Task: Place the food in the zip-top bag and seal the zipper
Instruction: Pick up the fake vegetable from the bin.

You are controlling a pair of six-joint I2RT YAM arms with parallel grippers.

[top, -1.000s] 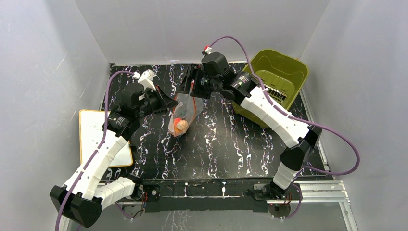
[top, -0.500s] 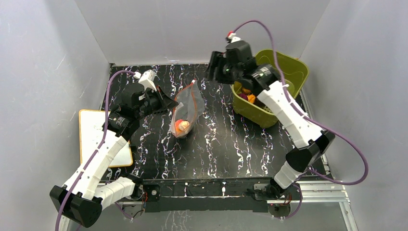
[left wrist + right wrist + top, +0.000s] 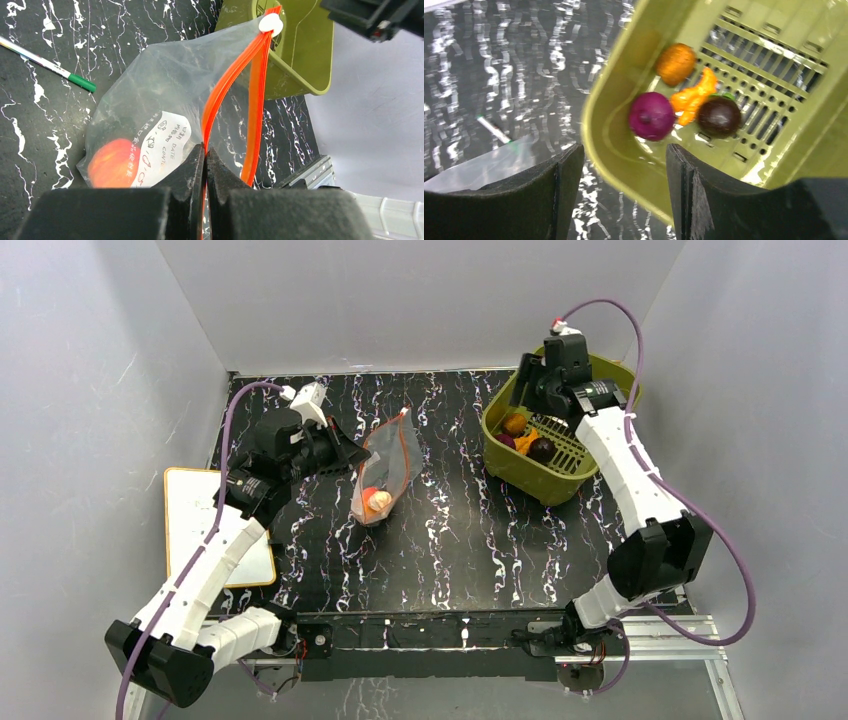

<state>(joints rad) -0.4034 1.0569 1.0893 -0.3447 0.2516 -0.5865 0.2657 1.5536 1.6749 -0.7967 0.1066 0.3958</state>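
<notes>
My L claw [image 3: 205, 150] is clamped on the zipper [image 3: 232, 85], holding the bag [image 3: 384, 468] up mid-bench, peach [image 3: 377, 500] inside. Its long axis runs diagonally, far end toward the basket [image 3: 520, 472]. R claw [image 3: 624, 150], apart & empty, hovers over the food [image 3: 651, 116] in the basket. Step: fetching another piece. Next: lower, pinch one.

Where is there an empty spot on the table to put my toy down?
The black table is bare between the zip-top bag and the green basket, and along its near edge. It is crowded where the left gripper pinches the bag, and inside the basket, with toy food.
</notes>
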